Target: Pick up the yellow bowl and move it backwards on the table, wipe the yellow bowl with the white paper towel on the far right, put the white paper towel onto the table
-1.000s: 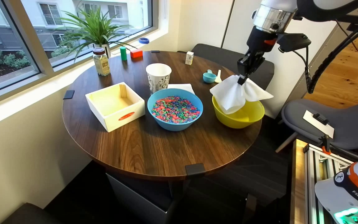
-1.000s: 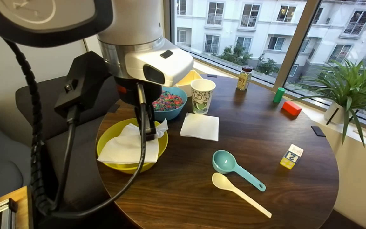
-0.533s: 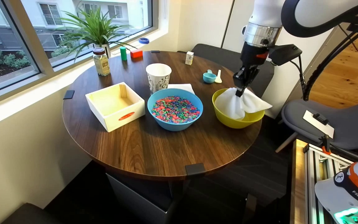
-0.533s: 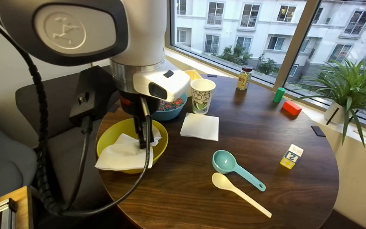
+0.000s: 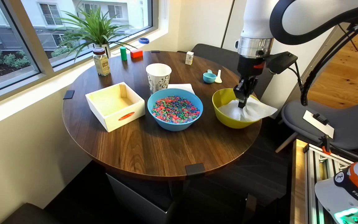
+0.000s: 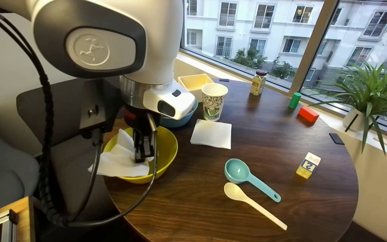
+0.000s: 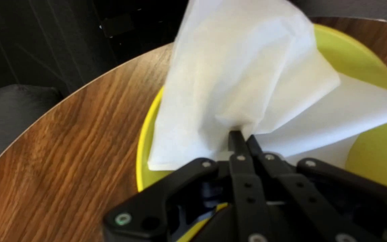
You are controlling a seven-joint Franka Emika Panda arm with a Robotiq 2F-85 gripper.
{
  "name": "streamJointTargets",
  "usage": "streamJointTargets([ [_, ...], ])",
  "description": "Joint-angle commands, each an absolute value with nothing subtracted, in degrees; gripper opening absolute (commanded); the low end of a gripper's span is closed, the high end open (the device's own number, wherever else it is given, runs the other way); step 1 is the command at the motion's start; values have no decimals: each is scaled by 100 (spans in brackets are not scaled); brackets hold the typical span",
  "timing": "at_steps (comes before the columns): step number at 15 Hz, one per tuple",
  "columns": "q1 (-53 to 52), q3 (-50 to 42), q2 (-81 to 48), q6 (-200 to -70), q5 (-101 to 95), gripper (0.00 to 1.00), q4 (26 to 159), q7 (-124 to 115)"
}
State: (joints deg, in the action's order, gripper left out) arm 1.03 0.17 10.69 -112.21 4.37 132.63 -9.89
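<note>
The yellow bowl point(image 5: 228, 119) stands upright on the round dark brown table point(image 5: 141, 146), near its edge; it also shows in an exterior view point(image 6: 168, 148) and the wrist view point(image 7: 354, 57). My gripper point(image 5: 241, 105) is shut on a white paper towel point(image 5: 255, 110). In the wrist view the fingertips point(image 7: 242, 137) pinch the towel point(image 7: 233, 67) near its middle. The gripper point(image 6: 142, 159) is inside the bowl's opening, with the towel point(image 6: 119, 164) bunched in the bowl and one side hanging over the rim. The towel hides much of the bowl's inside.
A blue bowl of coloured bits point(image 5: 174, 126) stands beside the yellow bowl. Nearby are a paper cup point(image 6: 214, 101), a folded white napkin point(image 6: 211, 134), a wooden box point(image 5: 123, 115), a teal scoop point(image 6: 239, 171), a cream-coloured spoon point(image 6: 257, 206), a letter block point(image 6: 308, 165) and a jar point(image 5: 101, 63).
My gripper has moved down into the yellow bowl, carrying the towel lower. In an exterior view it has also shifted left. The bowl and the other objects have not visibly moved.
</note>
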Motion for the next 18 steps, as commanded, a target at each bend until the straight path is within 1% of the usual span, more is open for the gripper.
streamJointTargets([
  [1,27,-29,929,-11200,922,0,13096,-650],
  [4,37,-5,954,-11735,1027,0,13152,-543],
  [8,61,57,1024,-12727,671,0,13336,-622],
  [11,100,106,1058,-13024,164,0,13457,-815],
  [14,105,157,1088,-12581,-344,0,13474,-1022],
  [18,0,167,1041,-11752,-211,0,13398,-774],
])
